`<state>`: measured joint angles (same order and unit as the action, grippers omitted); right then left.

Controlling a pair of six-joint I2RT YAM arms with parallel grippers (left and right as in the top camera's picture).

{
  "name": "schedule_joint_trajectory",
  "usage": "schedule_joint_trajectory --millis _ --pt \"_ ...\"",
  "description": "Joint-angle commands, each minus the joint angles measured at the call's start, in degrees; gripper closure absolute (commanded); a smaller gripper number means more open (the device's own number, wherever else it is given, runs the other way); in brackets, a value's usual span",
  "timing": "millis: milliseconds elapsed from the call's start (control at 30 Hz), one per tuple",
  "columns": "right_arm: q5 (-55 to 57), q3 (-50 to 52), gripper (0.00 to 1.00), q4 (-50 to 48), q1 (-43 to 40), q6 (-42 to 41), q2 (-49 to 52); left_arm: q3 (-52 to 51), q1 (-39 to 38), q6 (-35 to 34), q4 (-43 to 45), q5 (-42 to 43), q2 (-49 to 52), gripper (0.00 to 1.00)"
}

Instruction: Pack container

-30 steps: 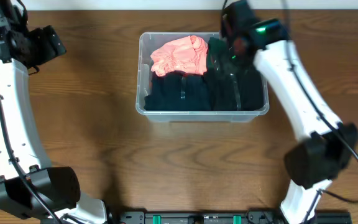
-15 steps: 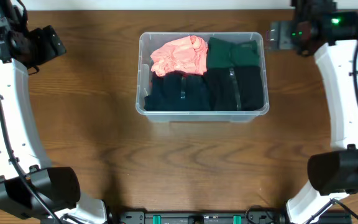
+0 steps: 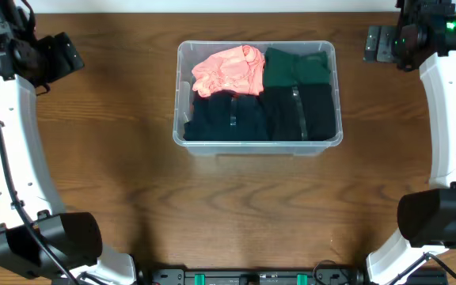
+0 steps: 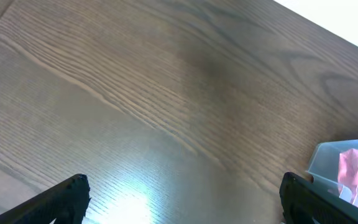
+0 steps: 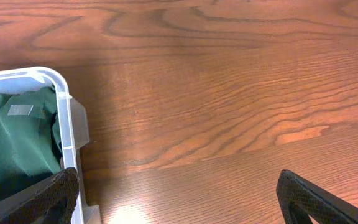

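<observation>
The clear plastic container (image 3: 180,134) stands in the middle of the wooden table. It holds a crumpled pink garment (image 3: 228,70), a folded green garment (image 3: 295,67), and dark folded garments (image 3: 228,119) along the front. My right gripper (image 3: 380,43) is open and empty, to the right of the container near the table's back edge. In the right wrist view (image 5: 179,199) the container's corner (image 5: 67,124) and the green garment (image 5: 17,143) show at the left. My left gripper (image 3: 63,52) is open and empty at the far left. In the left wrist view (image 4: 182,199) the container's corner (image 4: 328,155) shows at the right.
Both white arms rise from bases at the table's front corners. Bare wooden table (image 3: 252,206) surrounds the container. The table's back edge (image 3: 212,14) runs just behind the container.
My right gripper has lifted out of the container's right side and swung right, to beside the container near the back edge. The green garment now lies uncovered in the container. The left arm has not moved.
</observation>
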<state>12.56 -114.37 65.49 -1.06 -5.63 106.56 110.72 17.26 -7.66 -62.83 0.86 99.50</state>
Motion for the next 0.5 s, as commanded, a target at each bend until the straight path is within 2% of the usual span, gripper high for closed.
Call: schedule_joint_trajectory --millis 0,200,467 --pt "0.7 -0.3 0.01 0.0 0.2 0.1 0.3 0.0 0.1 0.1 -0.1 -0.5 -0.4 0.02" --pt "0.7 -0.3 0.01 0.0 0.2 0.1 0.3 0.0 0.0 0.1 -0.2 -0.5 -7.3 0.02" --pt "0.7 -0.3 0.01 0.1 0.3 0.1 0.3 0.0 -0.9 0.3 -0.2 -2.0 -25.7 0.02"
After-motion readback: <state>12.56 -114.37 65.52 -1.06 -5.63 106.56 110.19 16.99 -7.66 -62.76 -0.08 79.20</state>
